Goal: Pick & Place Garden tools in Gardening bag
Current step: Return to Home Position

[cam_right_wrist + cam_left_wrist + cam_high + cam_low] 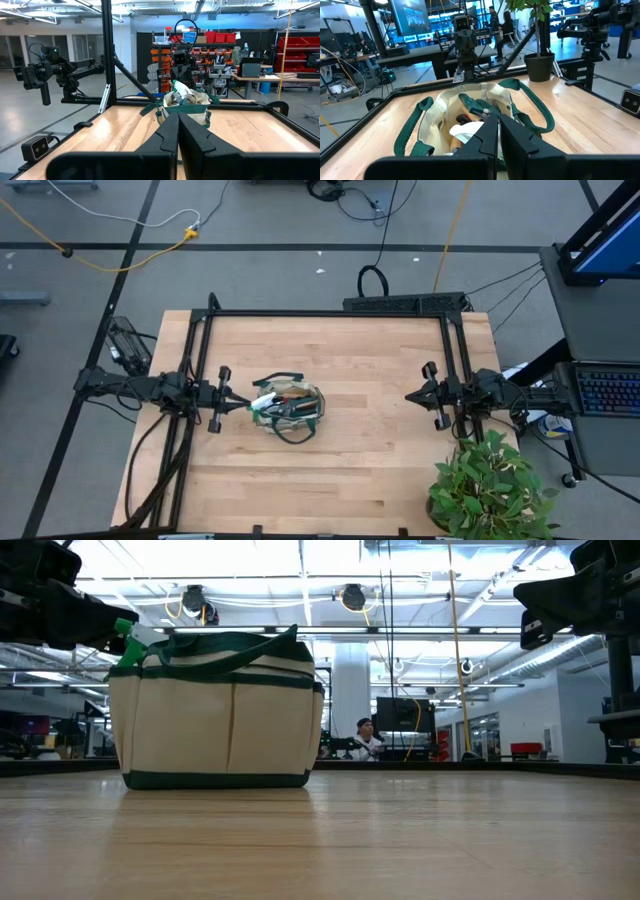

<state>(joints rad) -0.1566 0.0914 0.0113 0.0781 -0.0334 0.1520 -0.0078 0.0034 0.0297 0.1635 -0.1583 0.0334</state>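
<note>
The tan gardening bag [290, 411] with dark green trim stands upright on its base at the table's middle, and it also shows in the low view [215, 720]. Garden tools lie inside it [470, 117], wooden handles among them. A green-and-white item [263, 402] sticks up at the bag's left rim, and its top shows in the low view [126, 637]. My left gripper [243, 404] is shut, level, just left of the bag at rim height, also seen in its own view [498, 131]. My right gripper [414, 395] is shut and empty, well right of the bag, also seen in its own view [178, 125]. My left gripper's shut fingertips [490, 132] stand right beside the green-and-white item's white part [465, 132] at the bag's left rim, coming level from the table's left. I cannot tell whether they touch it.
A leafy potted plant [490, 490] stands at the table's near right corner. A black frame [330, 313] runs along the table's far and side edges. Bare wood lies between the bag and my right gripper, and in front of the bag.
</note>
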